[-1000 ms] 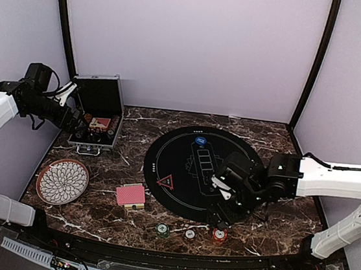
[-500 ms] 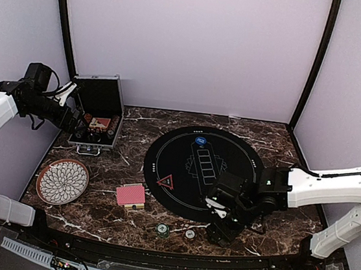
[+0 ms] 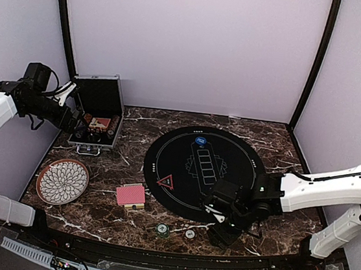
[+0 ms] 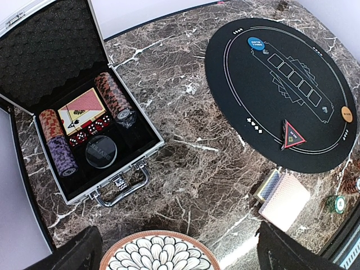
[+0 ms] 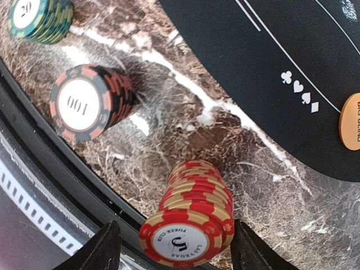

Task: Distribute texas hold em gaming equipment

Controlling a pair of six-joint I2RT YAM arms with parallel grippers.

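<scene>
**Right tool straddling the red chip stack**

I am watching the right tool (image 5: 179, 247) sitting spread on either side of the red-and-cream chip stack (image 5: 190, 222), with a gap showing on one side. That stack is standing on the table (image 5: 169, 129) near its front edge, just off the black mat (image 5: 270, 50). A "100" stack (image 5: 90, 101) and a green stack (image 5: 42, 19) are standing nearby. The left tool (image 4: 180, 253) is hanging spread wide, gripping nothing, over the patterned plate (image 4: 157, 256) near the silver case (image 4: 135, 160). The red-backed cards (image 4: 284, 199) are lying beside the mat.
</scene>
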